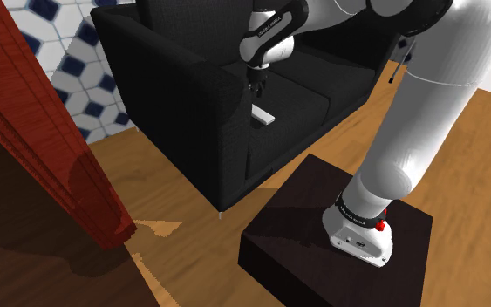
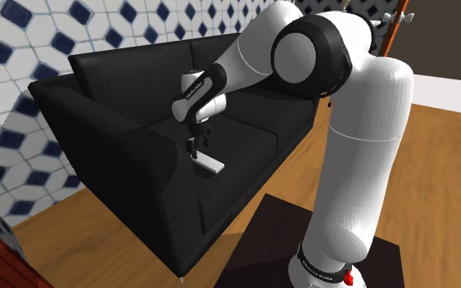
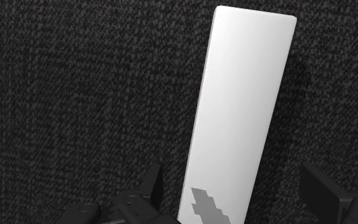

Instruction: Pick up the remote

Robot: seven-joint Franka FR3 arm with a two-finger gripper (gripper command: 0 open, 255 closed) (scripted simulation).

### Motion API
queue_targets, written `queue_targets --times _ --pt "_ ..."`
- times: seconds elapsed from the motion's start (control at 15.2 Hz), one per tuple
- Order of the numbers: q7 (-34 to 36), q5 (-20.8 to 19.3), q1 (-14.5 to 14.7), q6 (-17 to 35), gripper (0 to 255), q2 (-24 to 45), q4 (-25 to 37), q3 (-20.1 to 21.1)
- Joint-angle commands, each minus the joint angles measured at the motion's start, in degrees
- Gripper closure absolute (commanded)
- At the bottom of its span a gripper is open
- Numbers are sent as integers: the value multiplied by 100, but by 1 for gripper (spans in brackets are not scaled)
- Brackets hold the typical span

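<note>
Black fabric sofa (image 1: 191,105) on wood floor (image 1: 173,187), blue-patterned tiled wall (image 1: 69,52) behind. The plain white remote (image 3: 241,121) lies flat on the seat (image 1: 309,103); the gripper (image 2: 193,149), spread open over one end, holds nothing.

Arm (image 1: 426,113) reaches fwd, bent at elbow. Gripper (image 1: 256,90) pts straight down, fingers (image 3: 317,188) apart, nothing clasped.
</note>
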Motion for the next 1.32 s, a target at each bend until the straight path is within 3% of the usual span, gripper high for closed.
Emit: queue_targets --times 0.0,0.4,0.46,1.06,1.25 --pt "-23 45 -6 153 0 132 -24 10" --pt "-78 131 -25 476 0 369 -117 32" --pt "-76 130 -24 472 255 365 -116 32" --pt "-78 131 -25 476 255 369 -117 32" --pt "-41 73 -11 265 255 211 -59 16"
